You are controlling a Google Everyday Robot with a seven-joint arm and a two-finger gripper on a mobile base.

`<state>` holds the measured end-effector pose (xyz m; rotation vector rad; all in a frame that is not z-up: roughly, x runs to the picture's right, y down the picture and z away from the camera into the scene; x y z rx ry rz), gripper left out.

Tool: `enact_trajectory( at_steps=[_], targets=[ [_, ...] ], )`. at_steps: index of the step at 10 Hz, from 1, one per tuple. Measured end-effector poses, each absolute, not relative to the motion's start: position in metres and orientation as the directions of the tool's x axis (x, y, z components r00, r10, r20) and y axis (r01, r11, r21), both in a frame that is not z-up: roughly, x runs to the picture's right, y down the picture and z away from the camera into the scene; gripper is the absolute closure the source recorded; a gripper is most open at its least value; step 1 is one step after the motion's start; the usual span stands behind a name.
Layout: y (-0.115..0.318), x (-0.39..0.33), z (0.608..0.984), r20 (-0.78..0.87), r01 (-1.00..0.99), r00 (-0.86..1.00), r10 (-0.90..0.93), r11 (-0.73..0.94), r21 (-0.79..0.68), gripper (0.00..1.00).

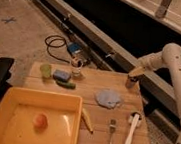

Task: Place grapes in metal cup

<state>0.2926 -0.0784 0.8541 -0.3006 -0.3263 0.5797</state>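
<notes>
Camera view: gripper [135, 73] above metal cup [131, 82], finger opening cannot be told

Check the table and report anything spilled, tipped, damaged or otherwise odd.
Nothing stands out. The gripper is directly above the upright metal cup at the table's far right edge. The yellow tub holds one round fruit. The fork and brush lie flat.
</notes>
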Motion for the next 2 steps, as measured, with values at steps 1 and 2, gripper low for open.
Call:
enact_trajectory(
  at_steps=[1,2],
  targets=[
    [-0.0782,0.2923,0.8543,0.215,-0.483,0.788,0.577,0.796,-0.366,0.27],
    [-0.0780,0.2923,0.8545,0.215,-0.482,0.788,0.577,0.796,-0.366,0.27]
  ],
)
